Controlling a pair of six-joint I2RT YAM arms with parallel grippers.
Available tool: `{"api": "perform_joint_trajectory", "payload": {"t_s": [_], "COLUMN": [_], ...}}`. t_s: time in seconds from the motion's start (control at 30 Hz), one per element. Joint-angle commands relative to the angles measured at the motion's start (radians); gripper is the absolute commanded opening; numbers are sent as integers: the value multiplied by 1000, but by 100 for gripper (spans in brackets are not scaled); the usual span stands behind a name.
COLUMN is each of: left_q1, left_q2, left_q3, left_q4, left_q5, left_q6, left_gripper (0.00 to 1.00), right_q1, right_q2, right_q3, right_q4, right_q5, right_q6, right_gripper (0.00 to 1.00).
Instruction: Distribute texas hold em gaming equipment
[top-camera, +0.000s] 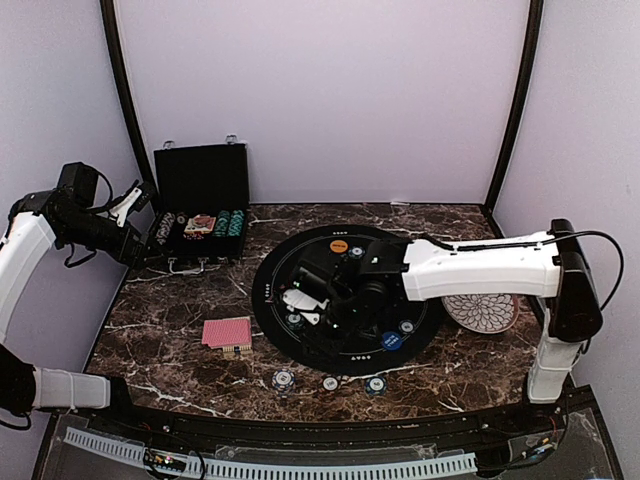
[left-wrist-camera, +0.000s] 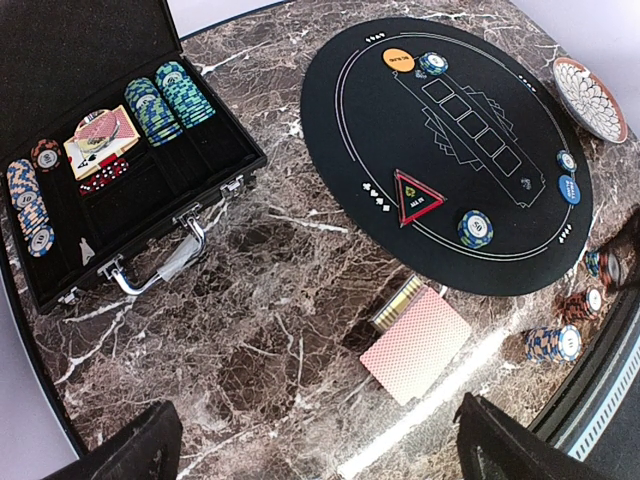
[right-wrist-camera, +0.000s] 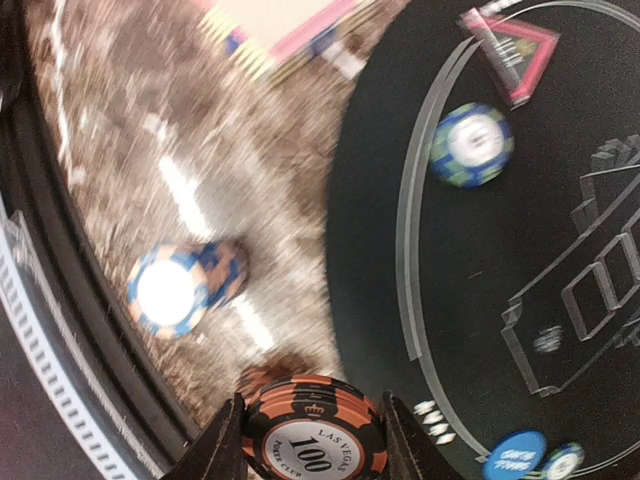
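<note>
Orange-and-black chip (right-wrist-camera: 318, 430) marked 100, its lower edge cut off by the frame, sits clamped between the fingers of the right gripper (right-wrist-camera: 314, 455), above where the marble table (right-wrist-camera: 120, 150) meets the black round mat (right-wrist-camera: 480, 300); whether it touches anything beneath cannot be told. Blur smears a blue-and-white chip stack (right-wrist-camera: 170, 290) beside it and the red-backed deck (right-wrist-camera: 290, 25), which is cropped at the top. From overhead, the right arm hides part of the mat and of the white plate (top-camera: 482, 312). The left gripper (left-wrist-camera: 320, 450), only its fingertips in frame, hangs wide open over marble near the open black case (left-wrist-camera: 80, 60).
</note>
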Motion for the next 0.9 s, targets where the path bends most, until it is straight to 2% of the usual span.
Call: {"api": "perform_joint_trajectory", "payload": {"t_s": [0.0,0.2,0.43,0.87], "left_q1": [-4,-5,-6,-6], "left_q2": [-20,-10,-9,1], "left_q3": [-13,-12,-2,-5], "left_q4": [-4,-1,-3,2], "left_q5": [3,6,11,11], "left_q6": [-1,-4,-12,-16], "left_gripper": [99,99,99,99], "right_q1": [-117,-266,-329,-342], "right_q2": [24,225,464,588], "right_q3": [104,296,521,582], "right_q4": [46,83,78,118], "right_q5": [48,58,36,-65], "right_q6": [1,4,6,43], "right_gripper": [15,12,12,16]}}
